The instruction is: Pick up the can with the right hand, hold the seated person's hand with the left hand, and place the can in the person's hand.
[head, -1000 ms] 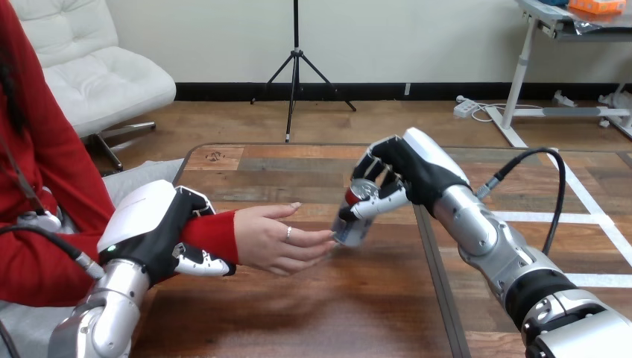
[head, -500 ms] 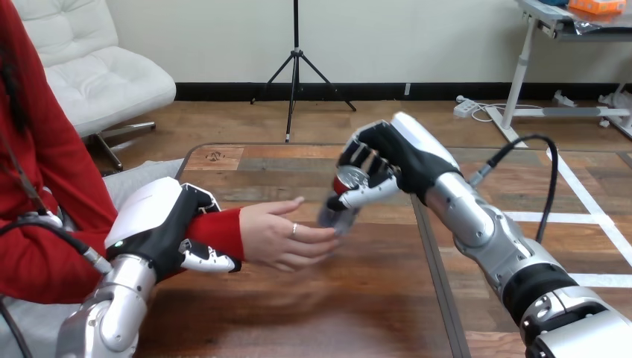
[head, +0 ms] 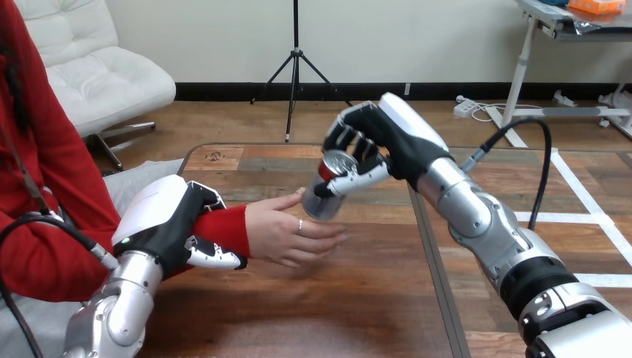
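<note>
A humanoid robot's right hand holds a can tilted over the person's hand, at the handover stage of a pick-and-pass task. The fingers are curled over the can's far side and the thumb is clamped across its near side. The can's top faces up and towards the camera, and its lower end dips to the person's fingertips. Whether the can's base touches those fingers or hangs just above them cannot be told.

Behind the person's hand, the robot's left hand is wrapped round the wrist, its fingers and thumb closed on the red sleeve to steady the arm. The person's hand lies open, palm turned in towards the can, a little above the tabletop.

Picking up the can and taking hold of the person's arm both look done, and the placing is in hand but not finished. By the look of it, the next move calls for the right hand to move the can left into the palm and bring it less aslant. The fingers should loosen only once the person's hand bears the weight, because a tilted can let go early could roll off onto the tabletop below.
</note>
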Controlling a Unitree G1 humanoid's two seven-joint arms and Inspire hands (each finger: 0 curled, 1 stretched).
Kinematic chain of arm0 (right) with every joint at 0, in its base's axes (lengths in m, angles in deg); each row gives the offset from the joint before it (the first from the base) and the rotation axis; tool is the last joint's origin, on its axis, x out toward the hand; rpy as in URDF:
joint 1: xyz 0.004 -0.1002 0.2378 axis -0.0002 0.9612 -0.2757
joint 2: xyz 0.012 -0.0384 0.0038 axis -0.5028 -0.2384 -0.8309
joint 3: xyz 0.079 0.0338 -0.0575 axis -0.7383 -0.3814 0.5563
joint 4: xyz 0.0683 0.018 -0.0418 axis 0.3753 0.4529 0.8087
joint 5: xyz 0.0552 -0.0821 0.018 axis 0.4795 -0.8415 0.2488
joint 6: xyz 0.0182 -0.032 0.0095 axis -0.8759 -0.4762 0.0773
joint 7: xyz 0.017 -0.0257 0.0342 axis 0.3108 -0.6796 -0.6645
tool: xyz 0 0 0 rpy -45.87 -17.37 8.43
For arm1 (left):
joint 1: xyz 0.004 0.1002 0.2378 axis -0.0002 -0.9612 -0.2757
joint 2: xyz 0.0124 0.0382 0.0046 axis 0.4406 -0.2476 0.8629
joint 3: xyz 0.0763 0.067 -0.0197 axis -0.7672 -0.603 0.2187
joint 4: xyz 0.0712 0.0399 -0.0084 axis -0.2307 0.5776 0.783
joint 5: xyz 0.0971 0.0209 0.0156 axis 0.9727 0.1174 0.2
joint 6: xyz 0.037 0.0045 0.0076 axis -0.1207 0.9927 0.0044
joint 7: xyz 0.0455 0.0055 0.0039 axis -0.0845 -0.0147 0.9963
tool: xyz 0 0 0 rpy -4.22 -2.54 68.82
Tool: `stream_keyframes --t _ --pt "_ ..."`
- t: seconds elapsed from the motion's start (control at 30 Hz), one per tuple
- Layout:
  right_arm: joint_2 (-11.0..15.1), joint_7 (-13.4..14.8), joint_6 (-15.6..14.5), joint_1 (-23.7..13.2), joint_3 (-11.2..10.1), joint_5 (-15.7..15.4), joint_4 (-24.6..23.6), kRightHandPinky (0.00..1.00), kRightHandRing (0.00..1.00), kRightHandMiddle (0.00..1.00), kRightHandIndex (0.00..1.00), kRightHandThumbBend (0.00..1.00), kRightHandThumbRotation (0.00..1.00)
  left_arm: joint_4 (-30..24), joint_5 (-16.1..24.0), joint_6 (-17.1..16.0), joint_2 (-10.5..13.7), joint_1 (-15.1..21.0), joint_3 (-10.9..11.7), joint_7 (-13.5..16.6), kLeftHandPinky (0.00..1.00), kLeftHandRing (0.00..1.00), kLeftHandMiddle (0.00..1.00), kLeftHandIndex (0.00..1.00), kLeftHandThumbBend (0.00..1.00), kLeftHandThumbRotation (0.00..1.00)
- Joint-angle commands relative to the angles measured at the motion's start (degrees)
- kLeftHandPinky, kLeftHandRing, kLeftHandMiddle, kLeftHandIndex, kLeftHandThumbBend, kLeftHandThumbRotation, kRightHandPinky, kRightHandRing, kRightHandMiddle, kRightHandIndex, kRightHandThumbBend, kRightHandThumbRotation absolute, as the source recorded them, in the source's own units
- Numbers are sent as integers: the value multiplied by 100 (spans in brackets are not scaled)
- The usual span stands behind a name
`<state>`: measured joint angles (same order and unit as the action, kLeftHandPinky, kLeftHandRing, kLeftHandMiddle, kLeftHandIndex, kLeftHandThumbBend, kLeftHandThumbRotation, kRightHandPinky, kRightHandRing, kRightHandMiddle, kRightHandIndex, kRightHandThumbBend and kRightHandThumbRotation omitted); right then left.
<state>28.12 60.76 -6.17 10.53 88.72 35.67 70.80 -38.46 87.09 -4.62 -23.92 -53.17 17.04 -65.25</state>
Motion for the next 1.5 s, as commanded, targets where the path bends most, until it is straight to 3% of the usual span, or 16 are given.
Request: stream_keyframes --t 0.0,0.37,0.7,1.47 --pt "20 -2 458 -874 -163 262 -1069 31 36 42 43 74 0 -289 -245 -512 -447 1553 -96 276 22 28 36 36 66 0" --pt "-33 -150 347 -775 -173 308 -1369 32 36 42 43 75 0 -155 -205 -728 -505 1639 -103 462 22 28 36 36 65 0" --pt "-85 -315 249 -680 -180 378 -1504 31 35 41 43 73 0 -247 -178 -700 -523 1666 -79 511 22 28 36 36 63 0" --pt "-78 -361 276 -520 -63 244 -1406 30 33 39 42 72 0 -637 -190 -783 -496 1603 81 804 22 28 35 36 61 0"
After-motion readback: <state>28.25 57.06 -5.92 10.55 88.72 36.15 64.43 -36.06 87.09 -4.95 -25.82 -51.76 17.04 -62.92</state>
